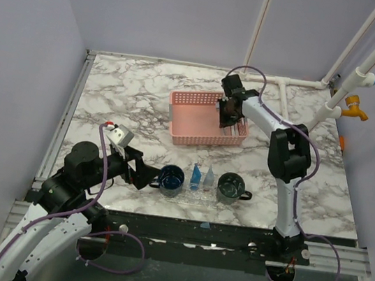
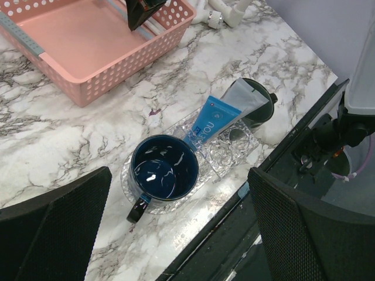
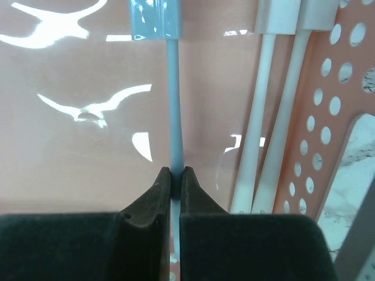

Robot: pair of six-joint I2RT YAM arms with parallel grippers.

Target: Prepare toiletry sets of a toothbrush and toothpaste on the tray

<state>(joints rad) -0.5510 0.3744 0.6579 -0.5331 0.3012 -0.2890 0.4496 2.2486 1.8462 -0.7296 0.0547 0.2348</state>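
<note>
The light-blue toothbrush (image 3: 173, 105) lies on the floor of the pink basket (image 1: 191, 116), and my right gripper (image 3: 176, 171) is shut on its handle; its capped head shows at the top of the frame. The top view shows the right gripper (image 1: 232, 115) reaching down into the basket's right end. The clear tray (image 1: 197, 197) sits near the front edge. It holds a navy mug (image 1: 171, 178), a dark green mug (image 1: 230, 186) and blue tubes (image 1: 196, 177) between them. My left gripper (image 2: 180, 175) hovers open left of the navy mug (image 2: 164, 167) and the tray.
Two white toothbrushes (image 3: 263, 117) lie along the basket's lattice wall (image 3: 328, 117), right of the held one. White pipes (image 1: 302, 83) run along the table's back edge. The table's front edge (image 2: 234, 205) lies close below the tray (image 2: 231, 155).
</note>
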